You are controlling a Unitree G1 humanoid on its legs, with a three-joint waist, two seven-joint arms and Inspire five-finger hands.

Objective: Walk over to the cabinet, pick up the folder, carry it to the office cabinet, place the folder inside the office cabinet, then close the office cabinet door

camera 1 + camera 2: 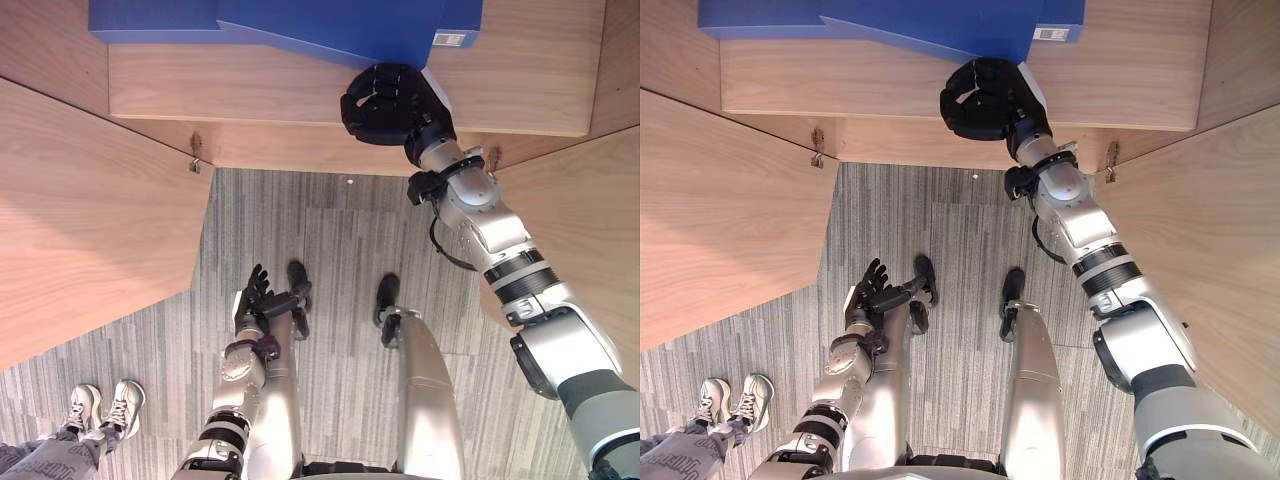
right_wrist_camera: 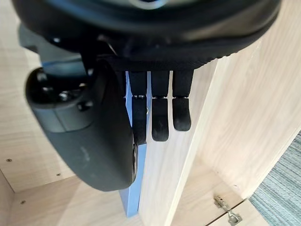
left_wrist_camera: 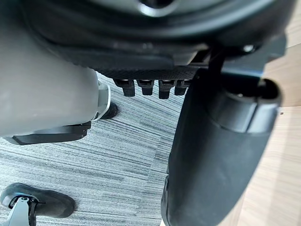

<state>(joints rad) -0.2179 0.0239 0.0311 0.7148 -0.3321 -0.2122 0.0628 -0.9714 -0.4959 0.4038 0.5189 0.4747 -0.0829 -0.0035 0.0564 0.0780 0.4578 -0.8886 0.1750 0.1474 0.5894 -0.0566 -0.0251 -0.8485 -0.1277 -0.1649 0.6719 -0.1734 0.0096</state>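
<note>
The right hand (image 1: 385, 100) is curled empty against the near corner of the folder (image 1: 330, 25), which lies beyond its fingers on the shelf (image 1: 250, 85). If left this near the shelf edge, the folder could jut out and block the door (image 1: 590, 220). The left hand (image 1: 255, 292) hangs low with its fingers relaxed.

The blue folder (image 1: 330, 25) ran off the head views' top edge, and the right hand (image 1: 385, 100) curled empty against its near corner; past that hand's thumb a thin blue strip showed in the right wrist view, the rest hidden. Its white label (image 1: 449, 39) was too small to read. A person (image 1: 82, 408) at lower left was cut off above the knees.
</note>
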